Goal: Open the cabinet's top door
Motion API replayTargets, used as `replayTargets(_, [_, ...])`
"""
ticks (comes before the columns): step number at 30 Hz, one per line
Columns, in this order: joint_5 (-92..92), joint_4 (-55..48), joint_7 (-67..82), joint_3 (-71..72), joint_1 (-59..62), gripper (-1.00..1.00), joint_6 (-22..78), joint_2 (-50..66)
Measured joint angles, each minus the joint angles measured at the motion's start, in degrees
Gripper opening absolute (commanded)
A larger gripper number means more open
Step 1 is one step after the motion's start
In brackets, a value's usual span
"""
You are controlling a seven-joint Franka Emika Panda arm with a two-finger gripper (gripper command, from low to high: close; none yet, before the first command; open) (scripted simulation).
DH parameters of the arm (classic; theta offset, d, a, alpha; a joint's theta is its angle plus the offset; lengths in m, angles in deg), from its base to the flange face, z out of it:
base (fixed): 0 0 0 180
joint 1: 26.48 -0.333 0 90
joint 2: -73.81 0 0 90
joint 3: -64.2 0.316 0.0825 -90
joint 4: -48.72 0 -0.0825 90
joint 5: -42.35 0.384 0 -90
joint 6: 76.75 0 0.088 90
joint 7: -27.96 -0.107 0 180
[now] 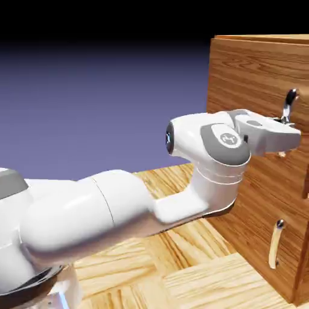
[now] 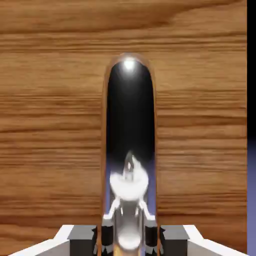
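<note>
The end effector (image 2: 128, 245) is closed on the upper handle (image 2: 129, 115), 1 fingertip to each side of the bar. That handle belongs to the top door (image 1: 256, 72) of the cabinet (image 1: 259, 181), which stands at the exterior view's right. The polished metal looks rigid and slippery, so the pads probably need a firm squeeze on the bar's sides; the wooden door should be stiff, moderately heavy and hardly fragile, moving best with a slow pull. The hold on the bar, well below its upper end, seems sensible. Only the exterior view shows the lower handle (image 1: 276, 244) and the arm (image 1: 121, 205) reaching in, but there the hand hides much of the upper bar. The hand view shows how the 2 tips flank it and how it reflects its surroundings.
</note>
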Motion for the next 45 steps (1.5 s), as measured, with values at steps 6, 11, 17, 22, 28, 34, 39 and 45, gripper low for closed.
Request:
replayTargets(6, [0.48,12.45,-4.28,7.26,11.03,-1.00,9.35,-2.05])
replayTargets(11, [4.33,22.84,-6.91,15.25,20.60,-1.00,17.22,-4.25])
replayTargets(17, [13.76,33.69,-8.35,27.56,30.22,-1.00,26.38,-8.48])
replayTargets(22, [23.21,39.45,-8.43,37.94,34.30,-1.00,32.75,-12.20])
replayTargets(28, [34.99,43.43,-8.39,50.39,35.68,-1.00,39.70,-15.56])
replayTargets(34, [46.60,44.98,-8.85,62.85,34.84,-1.00,46.39,-16.76])
replayTargets(39, [56.12,44.69,-9.84,73.23,33.57,-1.00,52.04,-15.73])
replayTargets(45, [67.50,42.27,-11.88,85.69,32.72,-1.00,59.25,-11.79])
